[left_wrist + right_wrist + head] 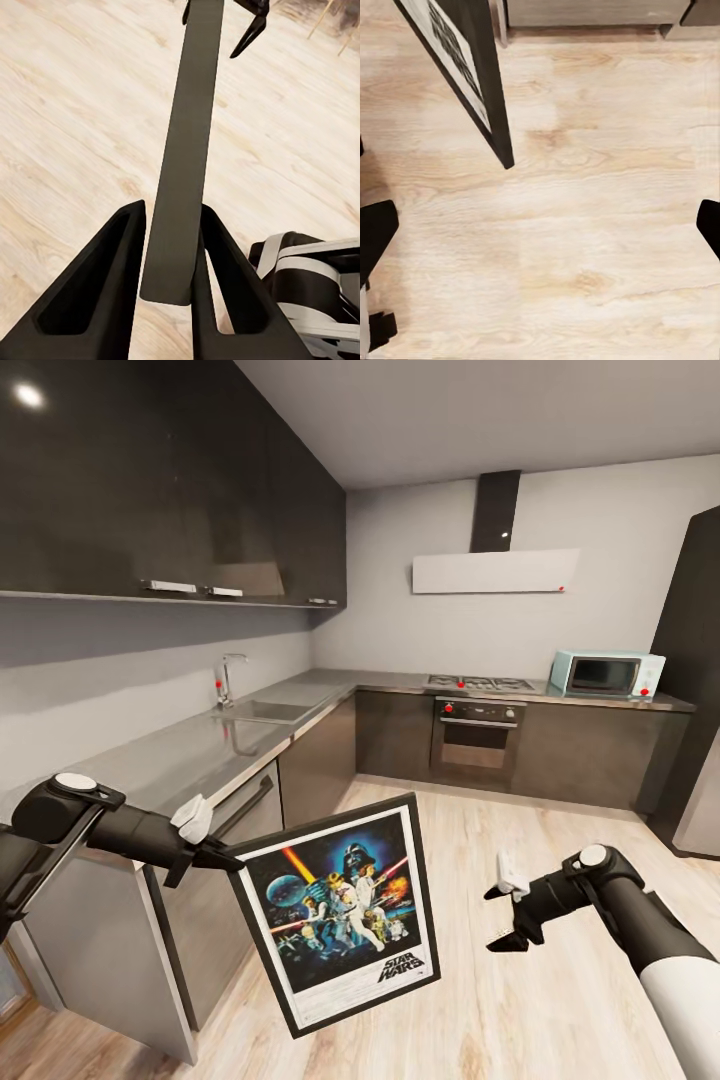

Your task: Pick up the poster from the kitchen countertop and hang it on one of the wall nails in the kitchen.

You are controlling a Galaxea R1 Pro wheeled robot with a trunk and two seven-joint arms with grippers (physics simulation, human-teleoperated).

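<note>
Up in the head view, the left hand [222, 857] is clamped on the left edge of the poster [340, 908], which hangs tilted over the wooden floor [520, 1000], just off the near end of the kitchen surface [200, 755]. The right hand [505, 920] hovers to the poster's right, fingers apart, holding nothing.

From the left wrist, both fingers [101, 292] pinch the poster's [184, 172] dark edge.

From the right wrist, a corner of the poster [472, 75] hangs over the floor [585, 247], fingertips [375, 232] spread wide.
</note>
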